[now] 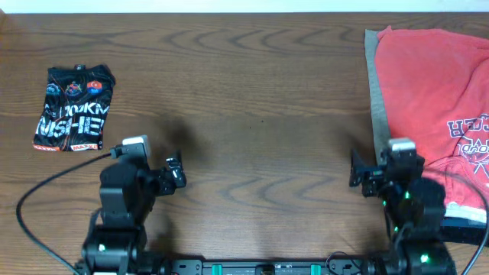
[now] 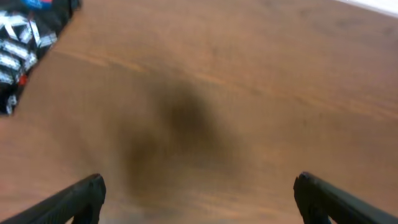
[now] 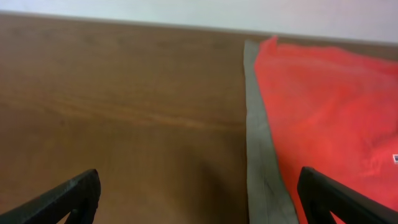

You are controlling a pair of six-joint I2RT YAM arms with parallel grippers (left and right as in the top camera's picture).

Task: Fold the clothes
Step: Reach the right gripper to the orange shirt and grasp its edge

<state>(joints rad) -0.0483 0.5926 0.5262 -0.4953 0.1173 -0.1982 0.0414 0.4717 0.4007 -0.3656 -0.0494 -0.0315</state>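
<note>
A coral-red T-shirt [image 1: 432, 92] with a navy-and-white chest print lies spread at the table's right side, on top of a khaki-beige garment [image 1: 374, 84] whose edge shows along its left. Both also show in the right wrist view, the red shirt [image 3: 323, 112] and the beige strip [image 3: 261, 162]. My right gripper [image 1: 367, 177] [image 3: 199, 193] is open and empty, just left of the beige edge. My left gripper [image 1: 174, 172] [image 2: 199, 196] is open and empty over bare wood at the front left.
A folded black printed garment [image 1: 74, 108] lies at the far left; its corner shows in the left wrist view [image 2: 28, 37]. The wooden table [image 1: 252, 99] spans the view. A black cable [image 1: 46, 191] trails by the left arm.
</note>
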